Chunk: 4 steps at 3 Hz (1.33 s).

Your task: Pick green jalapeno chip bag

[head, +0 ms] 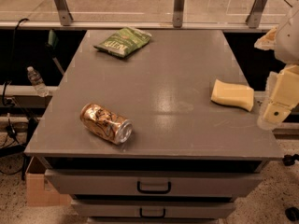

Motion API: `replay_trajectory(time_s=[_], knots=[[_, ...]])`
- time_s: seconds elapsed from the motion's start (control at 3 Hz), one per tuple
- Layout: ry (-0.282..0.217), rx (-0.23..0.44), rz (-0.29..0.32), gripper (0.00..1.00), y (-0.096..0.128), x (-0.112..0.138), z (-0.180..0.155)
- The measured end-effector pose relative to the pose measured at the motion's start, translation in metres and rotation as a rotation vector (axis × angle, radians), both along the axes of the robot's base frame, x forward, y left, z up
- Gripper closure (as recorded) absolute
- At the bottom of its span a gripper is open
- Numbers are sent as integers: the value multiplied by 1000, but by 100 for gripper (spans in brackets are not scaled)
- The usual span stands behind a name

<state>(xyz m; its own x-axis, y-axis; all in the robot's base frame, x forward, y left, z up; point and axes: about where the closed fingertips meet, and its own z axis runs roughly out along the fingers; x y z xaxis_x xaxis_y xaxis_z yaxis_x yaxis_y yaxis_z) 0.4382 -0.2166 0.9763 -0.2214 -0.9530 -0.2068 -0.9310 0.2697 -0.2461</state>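
Note:
The green jalapeno chip bag (123,41) lies flat at the far left of the grey table top (163,87), its white lettering facing up. My gripper (276,107) hangs at the right edge of the view, beyond the table's right side and just right of the sponge. It is far from the bag, across the whole table. Nothing shows in it.
A gold-brown drink can (106,123) lies on its side at the front left. A pale yellow sponge block (232,95) sits at the right edge. Drawers with handles (153,187) are below the top. A glass rail with metal posts (178,6) runs behind. A water bottle (36,80) stands left.

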Motion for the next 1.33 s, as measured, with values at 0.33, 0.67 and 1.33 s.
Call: replay_trajectory(time_s=[0.33, 0.67, 1.33], knots=[[0, 0, 0, 0, 0, 0, 0], [-43, 69, 52, 0, 11, 25, 2], [-192, 296, 244, 0, 141, 137, -13]])
